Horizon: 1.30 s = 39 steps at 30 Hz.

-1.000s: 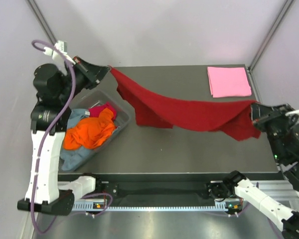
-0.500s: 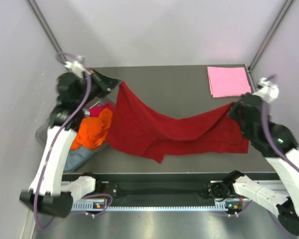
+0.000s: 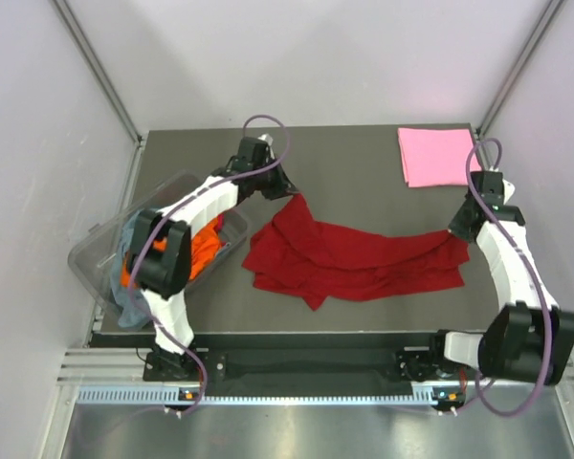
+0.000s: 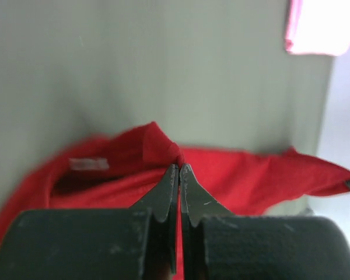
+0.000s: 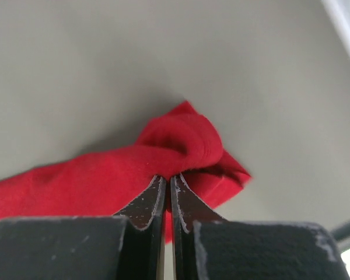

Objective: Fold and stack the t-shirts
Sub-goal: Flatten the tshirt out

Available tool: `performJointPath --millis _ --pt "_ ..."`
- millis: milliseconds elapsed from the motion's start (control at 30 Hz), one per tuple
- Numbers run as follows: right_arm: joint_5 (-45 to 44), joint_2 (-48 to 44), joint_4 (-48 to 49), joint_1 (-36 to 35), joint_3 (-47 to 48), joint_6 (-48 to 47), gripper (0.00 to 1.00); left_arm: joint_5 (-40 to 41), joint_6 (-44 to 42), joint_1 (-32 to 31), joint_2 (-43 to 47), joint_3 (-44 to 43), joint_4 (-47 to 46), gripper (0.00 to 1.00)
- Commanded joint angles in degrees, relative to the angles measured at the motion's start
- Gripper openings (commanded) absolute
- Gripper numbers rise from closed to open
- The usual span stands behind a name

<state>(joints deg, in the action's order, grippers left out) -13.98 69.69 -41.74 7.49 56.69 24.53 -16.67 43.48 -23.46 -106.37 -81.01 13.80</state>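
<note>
1. Table (image 3: 364, 172): bears the items below.
2. Spread t-shirt (image 3: 354, 263): lies across the table's middle, running left to right.
3. Left gripper (image 3: 285, 191): pinches the spread t-shirt's far left corner.
4. Right gripper (image 3: 456, 232): pinches its right end.
5. Folded t-shirt (image 3: 438, 156): lies in the table's far right corner, behind the right gripper and apart from the spread t-shirt.
6. Tub (image 3: 100, 253): sits at the table's left edge, left of the spread t-shirt.
7. Heaped t-shirts (image 3: 206, 239): lie in the tub.

legible text: none | white neck label (image 4: 88, 164) on red t-shirt (image 4: 251, 181): blurred
</note>
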Motion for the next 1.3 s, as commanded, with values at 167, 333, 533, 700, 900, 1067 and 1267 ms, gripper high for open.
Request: performJointPath --millis 167,333,533,700,900,1067,1267 --pt "5.7 15.4 7.5 3.1 11.8 1.7 0.01 2.7 -8.7 1.8 -16.5 -25.5 4.9 0.0" --pt "1.5 19.5 7.5 5.8 13.2 2.5 0.02 2.7 -10.9 3.5 -22.9 -33.8 7.5 0.06" --pt "1.5 22.2 7.8 8.1 15.5 0.4 0.15 11.3 -21.0 2.5 -19.7 -40.5 22.2 0.46" --pt "7.1 19.5 6.4 7.4 17.1 3.7 0.38 22.1 -23.7 -3.2 -7.6 -27.2 28.7 0.45" --pt "13.7 13.0 7.5 2.3 9.5 6.1 0.39 25.6 -19.5 -6.3 9.6 -6.1 28.7 0.38" --pt "14.3 8.7 6.2 4.1 0.9 16.0 0.39 28.9 -19.5 -12.9 21.3 -0.6 30.0 0.4" --pt "12.8 6.8 -1.3 6.8 -1.8 25.2 0.4 22.8 -18.6 -13.0 26.9 8.4 24.6 0.4"
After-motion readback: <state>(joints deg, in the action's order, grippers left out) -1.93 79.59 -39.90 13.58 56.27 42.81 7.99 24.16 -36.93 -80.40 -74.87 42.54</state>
